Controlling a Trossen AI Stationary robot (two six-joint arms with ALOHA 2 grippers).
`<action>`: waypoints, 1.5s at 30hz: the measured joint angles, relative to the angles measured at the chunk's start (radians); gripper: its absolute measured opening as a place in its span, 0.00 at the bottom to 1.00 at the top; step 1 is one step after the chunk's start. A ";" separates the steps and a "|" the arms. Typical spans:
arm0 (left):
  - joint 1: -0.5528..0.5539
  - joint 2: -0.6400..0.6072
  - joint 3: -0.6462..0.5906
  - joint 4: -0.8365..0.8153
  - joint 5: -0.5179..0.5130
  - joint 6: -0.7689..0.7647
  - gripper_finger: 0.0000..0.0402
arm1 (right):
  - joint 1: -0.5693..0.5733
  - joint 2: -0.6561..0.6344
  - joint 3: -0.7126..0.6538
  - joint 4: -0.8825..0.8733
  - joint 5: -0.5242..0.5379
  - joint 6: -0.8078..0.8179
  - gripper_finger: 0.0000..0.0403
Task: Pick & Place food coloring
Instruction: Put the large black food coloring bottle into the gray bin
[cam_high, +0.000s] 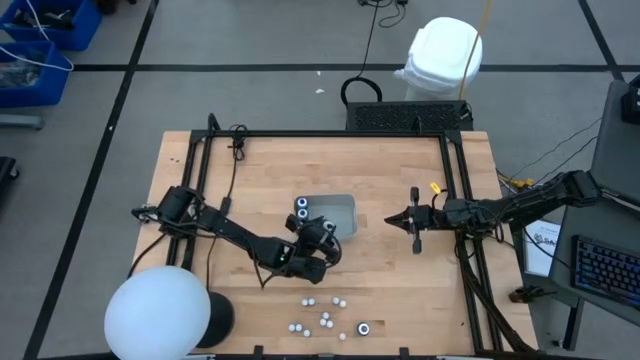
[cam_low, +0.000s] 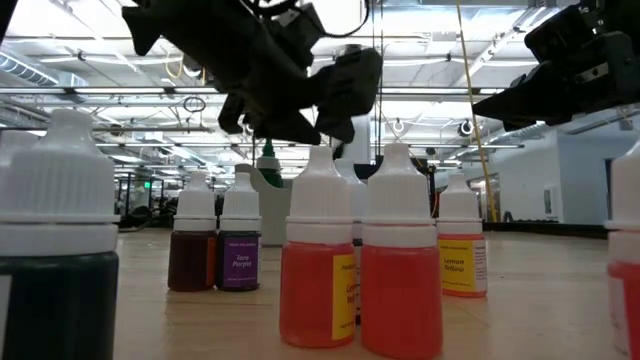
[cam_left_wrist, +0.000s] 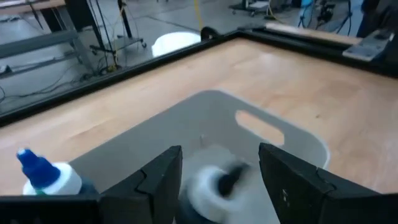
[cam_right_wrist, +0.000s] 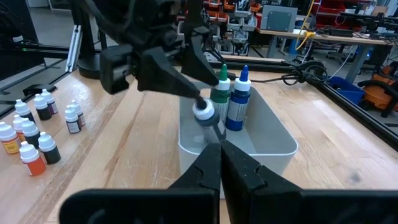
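Left gripper (cam_left_wrist: 221, 180) poised over translucent grey rectangular tray (cam_high: 343, 207), fingers spread, blurred white-capped bottle (cam_right_wrist: 203, 111) between them, grip unclear. Just beside: green-tipped bottle (cam_right_wrist: 220, 92) and blue-tipped bottle (cam_right_wrist: 239, 99) upright in tray. Right gripper (cam_high: 415, 233) pressed together, well apart.

a blurred bottle (cam_left_wrist: 211, 183) between the left tool's (cam_left_wrist: 219, 180) fingers, its label unreadable.

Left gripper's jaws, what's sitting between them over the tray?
A blurred white-capped bottle lies between the open left gripper jaws, above the translucent grey rectangular tray; the left wrist view shows it.
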 joint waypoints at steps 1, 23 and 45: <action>-0.002 -0.004 0.000 0.004 -0.008 0.003 0.54 | 0.000 0.000 0.000 0.000 0.000 0.001 0.00; -0.136 -0.199 0.002 -0.239 -0.273 0.125 0.25 | 0.000 0.003 0.000 0.002 0.001 -0.016 0.00; -0.026 -0.315 -0.151 -0.960 -0.367 -0.440 0.01 | -0.066 0.050 0.135 -0.101 0.075 -0.042 0.00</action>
